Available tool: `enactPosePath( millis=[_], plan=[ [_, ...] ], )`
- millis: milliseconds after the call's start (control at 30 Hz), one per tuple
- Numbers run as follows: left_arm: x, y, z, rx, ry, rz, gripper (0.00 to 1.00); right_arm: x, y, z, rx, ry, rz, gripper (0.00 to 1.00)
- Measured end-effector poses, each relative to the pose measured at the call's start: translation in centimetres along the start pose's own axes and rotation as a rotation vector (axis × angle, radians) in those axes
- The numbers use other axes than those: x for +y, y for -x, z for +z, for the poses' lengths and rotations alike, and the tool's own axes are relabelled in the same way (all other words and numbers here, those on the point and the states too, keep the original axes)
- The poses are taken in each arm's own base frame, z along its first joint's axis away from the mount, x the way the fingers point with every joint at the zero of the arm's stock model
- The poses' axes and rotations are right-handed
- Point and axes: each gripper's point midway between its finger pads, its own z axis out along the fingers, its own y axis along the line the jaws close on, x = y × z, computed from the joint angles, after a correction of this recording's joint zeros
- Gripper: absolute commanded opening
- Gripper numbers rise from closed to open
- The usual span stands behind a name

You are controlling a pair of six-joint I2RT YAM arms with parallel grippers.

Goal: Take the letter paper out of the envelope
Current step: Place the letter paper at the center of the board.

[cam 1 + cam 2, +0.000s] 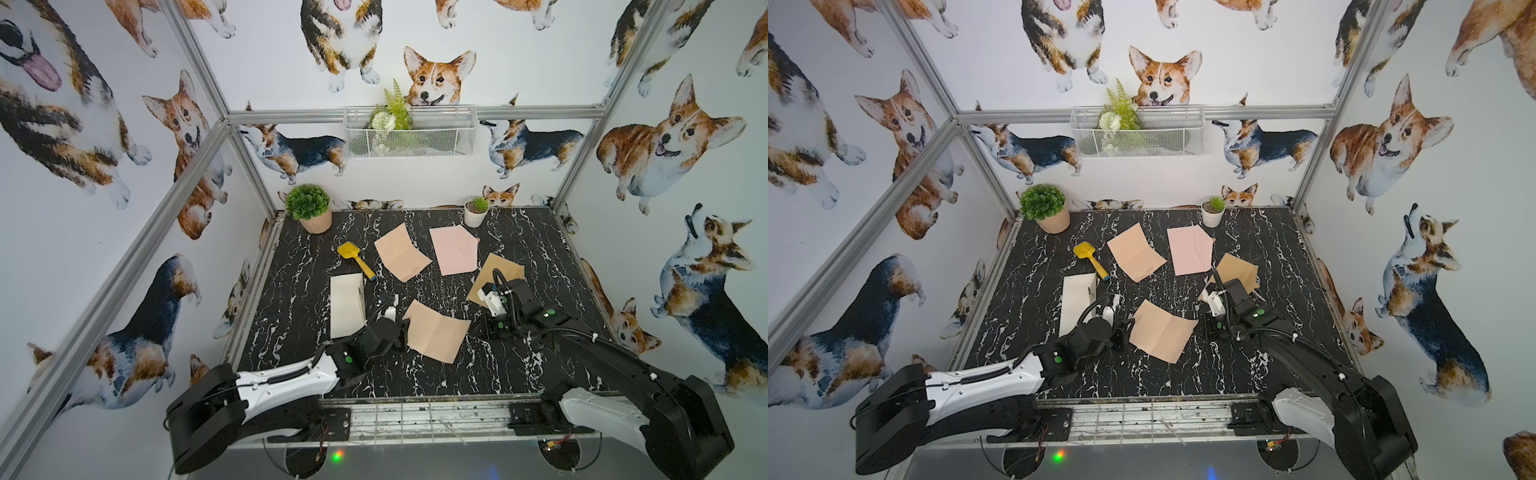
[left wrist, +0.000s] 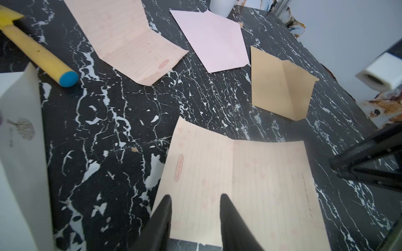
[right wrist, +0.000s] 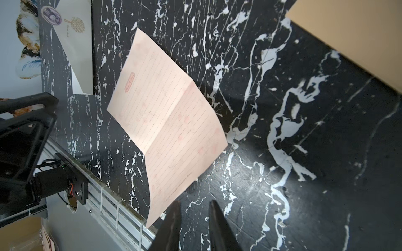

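- Black marble-patterned worktop (image 1: 415, 382) in a corgi-papered booth; entries run left to right.
- Potted green plant (image 1: 309, 210): far left corner, well apart from the work.
- White envelope (image 1: 347, 305): lying flat near the left edge; contents cannot be told.
- Yellow toy shovel (image 1: 355, 259): blue-tipped handle, just beyond the white envelope.
- Left gripper (image 2: 195, 200): jaws parted, nothing held, poised over the left edge of the letter paper.
- Far lined sheet (image 1: 401, 253): unfolded, lying loose toward the back.
- Letter paper (image 1: 436, 330): unfolded and creased, on the worktop between the two grippers, outside every envelope; one edge curls upward.
- Pink envelope (image 1: 453, 249): flap open, far centre.
- Small white plant pot (image 1: 476, 214): back edge.
- Right gripper (image 3: 194, 208): jaws slightly parted, empty, low over the worktop just beside the letter paper.
- Brown envelope (image 1: 505, 270): flap open, beyond the right gripper and partly hidden by it.
- Handling note: extraction looks complete. Raise both grippers straight up before swinging away, so no finger snags the curled edge or drags the sheet.
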Motion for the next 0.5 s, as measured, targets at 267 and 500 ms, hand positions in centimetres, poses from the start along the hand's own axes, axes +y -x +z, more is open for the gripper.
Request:
enactPosePath(
  millis=[267,500],
  plan=[
    [-3.8,-4.6,4.8,0.145,-0.079,0.047,0.27,2.5,2.7,-2.1,-0.086,0.046,-0.061,0.0],
    [-7.9,-7.8,8.5,0.191,-0.22,-0.003,0.17,2.4,3.3,1.4,-0.005,0.074,-0.038,0.0]
  ],
)
